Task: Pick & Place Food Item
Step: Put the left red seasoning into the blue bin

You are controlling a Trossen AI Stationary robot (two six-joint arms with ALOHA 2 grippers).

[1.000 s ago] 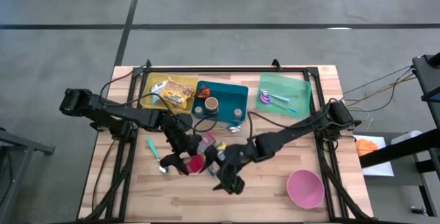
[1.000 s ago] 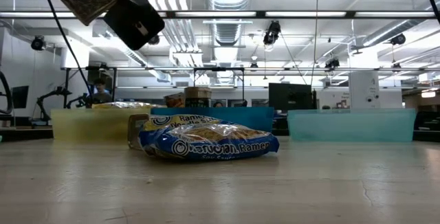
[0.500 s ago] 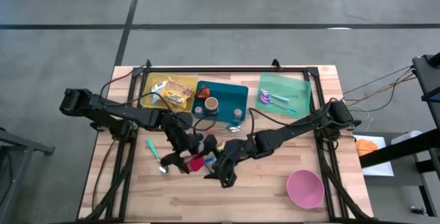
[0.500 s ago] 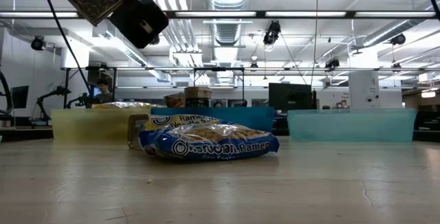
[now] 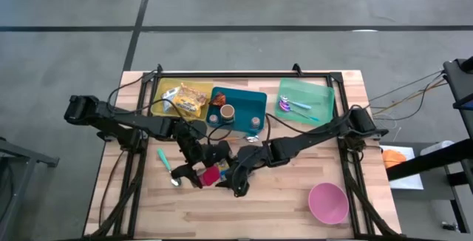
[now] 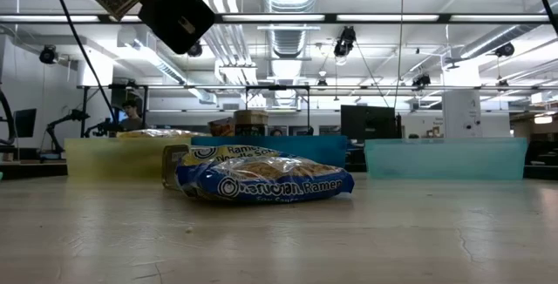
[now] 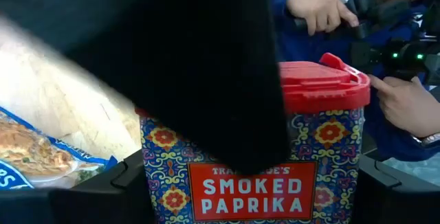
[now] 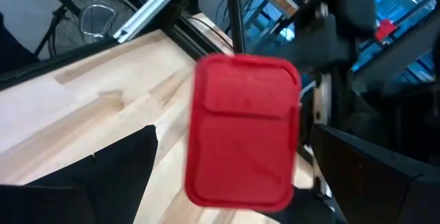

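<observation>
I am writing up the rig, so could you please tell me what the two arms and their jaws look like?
Both arms are dark and slim, jointed, with black cables trailing along them. The left gripper and right gripper are the same matte black, with flat, blocky jaws. No markings show.

Two dark, jointed arms, the left arm [image 5: 122,125] and the right arm [image 5: 318,136], trail black cables; each ends in blocky black fingers [image 8: 117,169].

Grey concrete floor [image 5: 310,4] with dark seam lines around the wooden counter [image 5: 288,204]. Behind: open lab, ceiling strip lights [image 6: 288,18], exposed ducts, dark monitor [image 6: 366,123], seated person [image 6: 131,114].
</observation>
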